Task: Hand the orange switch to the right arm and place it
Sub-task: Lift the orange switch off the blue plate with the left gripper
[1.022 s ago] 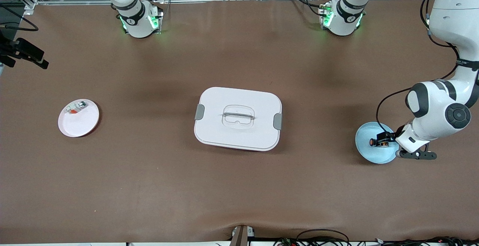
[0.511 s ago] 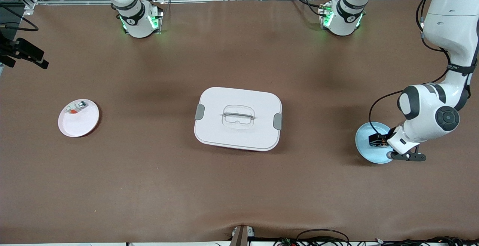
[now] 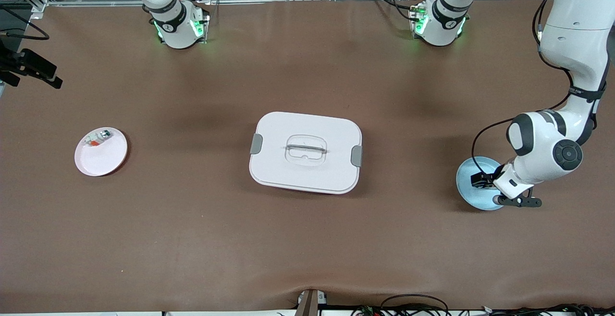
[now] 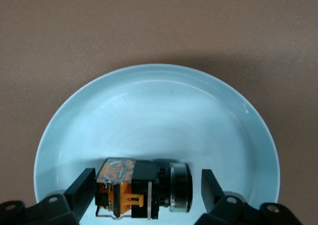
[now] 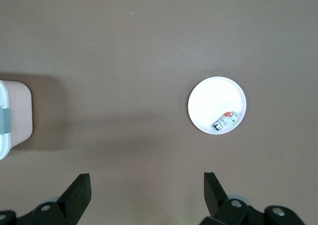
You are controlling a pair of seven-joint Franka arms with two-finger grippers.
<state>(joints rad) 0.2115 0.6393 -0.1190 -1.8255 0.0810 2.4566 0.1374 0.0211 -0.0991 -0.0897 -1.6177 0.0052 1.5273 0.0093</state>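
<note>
L gripper (image 4: 147,190) low over blue plate (image 4: 149,106), jaws spread wide, one finger each side of orange switch (image 4: 144,189), gaps both sides, nothing gripped yet. Switch lies on its side on the plate between the fingers; contact w/ pads can't be judged, probably none. R gripper (image 5: 146,190) waits high over bare table, jaws wide, empty; white plate (image 5: 217,105) w/ small white part (image 5: 223,121) farther out below it. Progress: pre-grasp only. Left: grasp, lift, handover to R arm, place.
</note>
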